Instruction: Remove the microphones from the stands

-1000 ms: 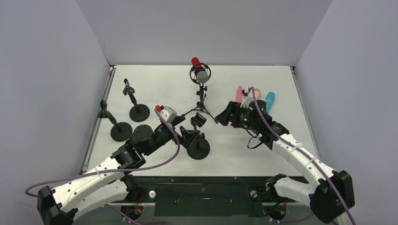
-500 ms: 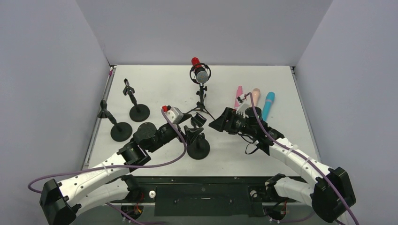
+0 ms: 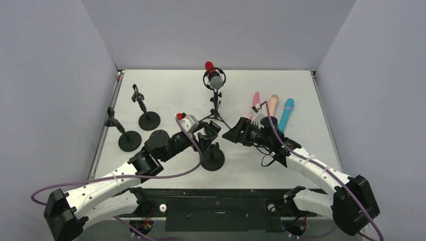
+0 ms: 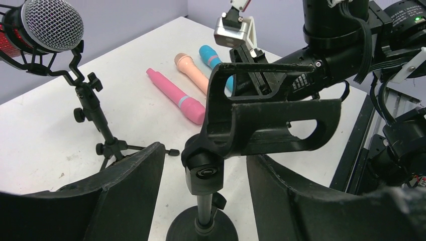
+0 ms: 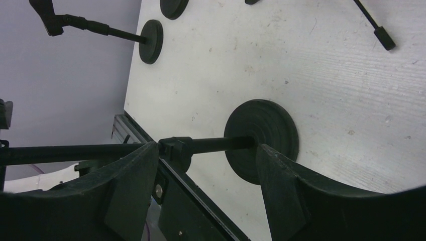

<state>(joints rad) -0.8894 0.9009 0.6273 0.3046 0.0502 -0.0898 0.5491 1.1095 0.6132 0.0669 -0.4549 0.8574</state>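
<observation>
Over the last second both arms have closed in on the empty stand (image 3: pixel 213 159) at the middle of the surface's (image 3: pixel 166 90) near edge. The left hand (image 3: pixel 203 140) has swung in from the near-left. The right hand (image 3: pixel 232 134) has drawn away leftward from the pink microphone (image 3: pixel 255 103), the peach microphone (image 3: pixel 273 103) and the blue microphone (image 3: pixel 287 113), which lie toward the right edge and now show more fully. Neither move brings a hand to the red-and-grey microphone (image 3: pixel 215 80). It sits in its cradle on the tripod stand (image 3: pixel 215 108) at the middle of the far edge, well apart from both hands, so removing it looks not yet begun. The left hand has narrowed from wide to about half open. In the left wrist view its fingers (image 4: pixel 128 196) flank the empty stand's stem just under the vacant clip (image 4: pixel 261 115), with a gap on each side, so it grasps nothing. The right hand has barely changed and is also released. Its fingers are still short of the same stem, well above the round base.
</observation>
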